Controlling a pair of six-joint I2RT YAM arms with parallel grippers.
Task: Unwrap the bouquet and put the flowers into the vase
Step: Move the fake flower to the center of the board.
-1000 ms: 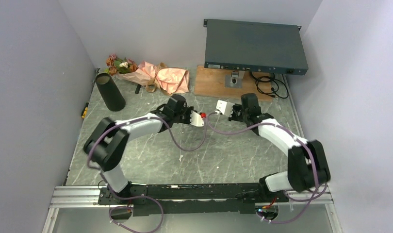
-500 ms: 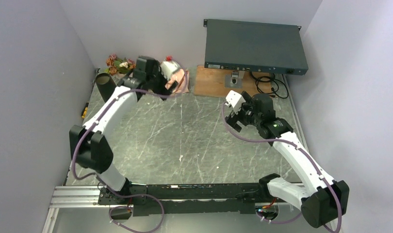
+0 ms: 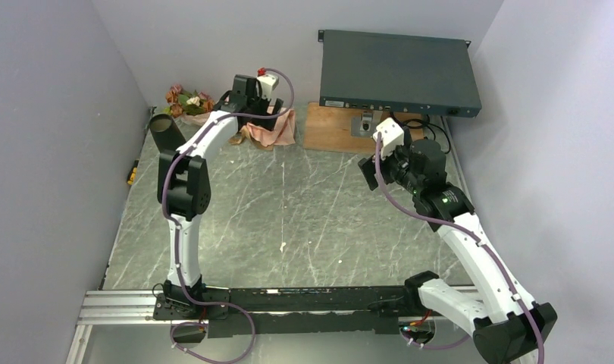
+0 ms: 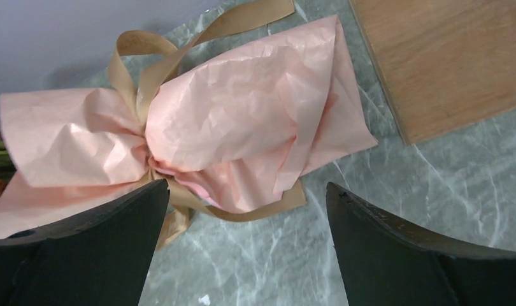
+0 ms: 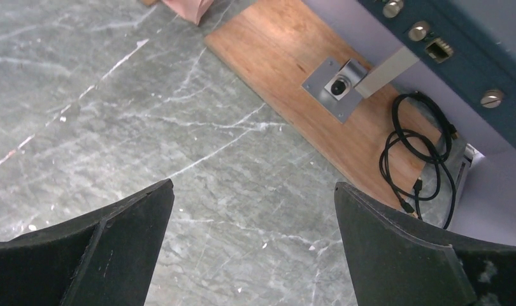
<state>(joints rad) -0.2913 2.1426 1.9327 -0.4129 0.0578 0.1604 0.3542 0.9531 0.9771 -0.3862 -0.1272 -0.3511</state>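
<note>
Grey marble-veined tabletop: bouquet in crinkled salmon-pink paper, tan ribbon, lies wrapped at far edge, near matte black cylinder vase. Left gripper released, jaws wide above paper, likely poised for unwrapping. Right gripper released, empty, well apart.

White links, black jaws, purple cables

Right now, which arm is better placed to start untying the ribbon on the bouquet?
Left. The left gripper hangs open directly over the bouquet, with the tan ribbon in its wrist view. The right gripper, also open, is over the tabletop beside the wooden board, away from the bouquet.
</note>
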